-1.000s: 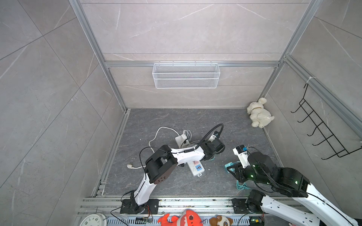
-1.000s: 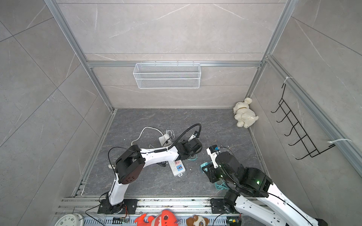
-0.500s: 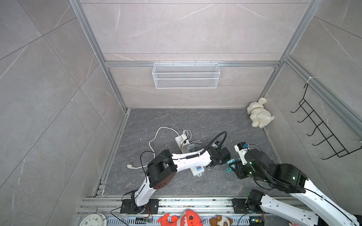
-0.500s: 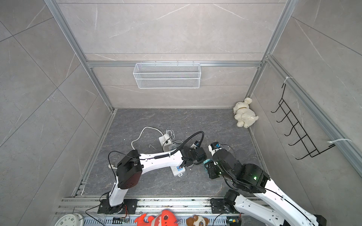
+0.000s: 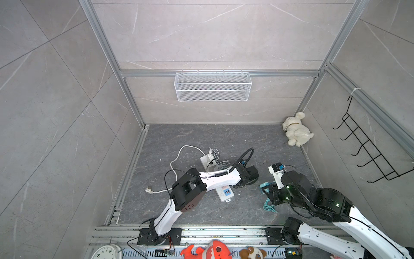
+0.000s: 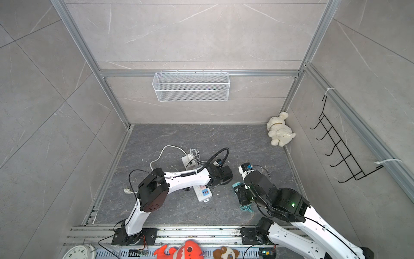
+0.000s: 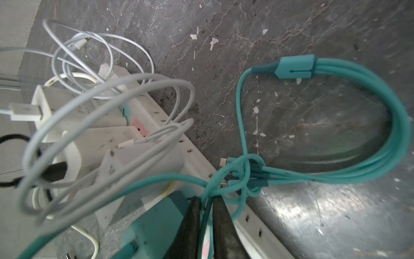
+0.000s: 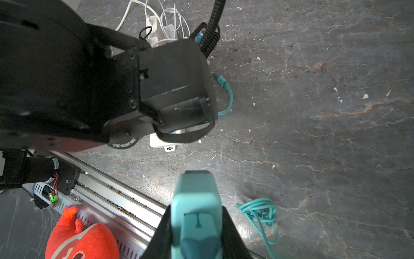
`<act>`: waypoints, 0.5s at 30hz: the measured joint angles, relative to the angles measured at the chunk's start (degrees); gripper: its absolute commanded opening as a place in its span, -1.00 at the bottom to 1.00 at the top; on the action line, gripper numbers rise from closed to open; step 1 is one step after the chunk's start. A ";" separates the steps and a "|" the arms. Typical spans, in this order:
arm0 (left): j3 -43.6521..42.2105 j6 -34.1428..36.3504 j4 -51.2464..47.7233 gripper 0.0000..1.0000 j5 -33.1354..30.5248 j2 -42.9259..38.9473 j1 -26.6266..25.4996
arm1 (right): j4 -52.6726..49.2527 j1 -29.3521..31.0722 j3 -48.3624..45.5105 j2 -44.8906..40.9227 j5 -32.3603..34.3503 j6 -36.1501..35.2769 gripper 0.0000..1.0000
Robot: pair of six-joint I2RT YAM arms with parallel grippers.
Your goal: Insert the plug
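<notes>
A teal plastic plug (image 8: 195, 197) is held in the right end effector (image 8: 196, 215), whose black fingers are closed against its two sides. It is gripped by the body, with the darker cable neck toward the wrist. This is judged to leave the mating end pointing outward and free for insertion. The plug is kept above the dark grey marbled surface (image 8: 336, 134) and apart from the white rectangular power strip (image 5: 225, 194). Its trailing teal cable seems to run to a loose heap (image 8: 257, 210) on the surface.

The left end effector (image 7: 206, 206) is closed narrowly on a single strand of a knotted teal cable bundle (image 7: 336, 172), just beside the knot and above the strip. The strand is probably pinched so that the bundle can be drawn off the sockets. Much of the strip is occupied by white chargers (image 7: 139, 161) and covered by looping white leads (image 7: 107, 105).

From the right wrist, the strip is largely hidden behind the left arm's black wrist housing (image 8: 174, 89). No insertion has been made yet. A free socket is expected to need exposing first.
</notes>
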 measured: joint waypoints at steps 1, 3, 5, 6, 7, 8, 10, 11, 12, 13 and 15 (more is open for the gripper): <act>0.28 0.31 0.13 -0.68 0.02 0.50 0.31 | 0.00 0.00 0.00 0.04 -0.04 0.00 -0.61; 0.87 1.20 0.90 -0.68 0.00 1.49 0.90 | 0.02 0.00 0.00 0.20 -0.22 -0.02 -0.61; 0.92 2.25 2.54 -0.68 0.09 1.77 1.22 | 0.13 0.00 0.00 0.33 -0.26 -0.02 -0.61; 0.92 2.86 3.56 -0.68 0.15 1.79 1.33 | 0.33 0.00 0.00 0.37 -0.26 -0.02 -0.62; 0.92 3.50 5.11 -0.68 0.48 1.79 1.49 | 0.61 0.00 0.00 0.42 -0.39 -0.07 -0.62; 0.96 4.09 6.82 -0.68 0.66 1.81 1.55 | 0.83 0.00 0.00 0.50 -0.46 -0.20 -0.61; 1.22 5.07 10.01 -0.68 0.92 2.16 1.62 | 1.18 0.00 -0.02 0.66 -0.55 -0.22 -0.61; 1.44 5.46 11.47 -0.67 1.01 2.40 1.70 | 1.36 0.00 -0.11 0.74 -0.63 -0.22 -0.61; 1.53 5.77 12.87 -0.66 1.03 2.56 1.90 | 1.55 0.00 -0.20 0.76 -0.81 -0.22 -0.61; 1.55 6.01 14.03 -0.60 0.98 2.60 1.95 | 1.88 0.00 -0.39 0.74 -1.09 -0.22 -0.61; 1.57 6.54 15.41 -0.39 0.61 2.60 2.05 | 2.58 0.00 -1.01 0.72 -1.88 -0.22 -0.60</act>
